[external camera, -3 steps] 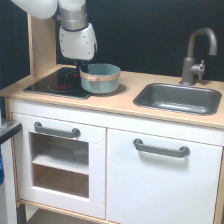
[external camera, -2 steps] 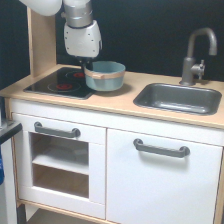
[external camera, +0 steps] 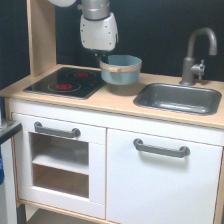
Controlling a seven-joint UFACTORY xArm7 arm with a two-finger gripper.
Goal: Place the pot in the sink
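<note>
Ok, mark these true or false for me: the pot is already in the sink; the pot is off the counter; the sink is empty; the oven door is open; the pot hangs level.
1. The pot is already in the sink. False: it is held up between the hob and the sink.
2. The pot is off the counter. True.
3. The sink is empty. True.
4. The oven door is open. False: it is shut.
5. The pot hangs level. False: it is tilted a little in the gripper.
</note>
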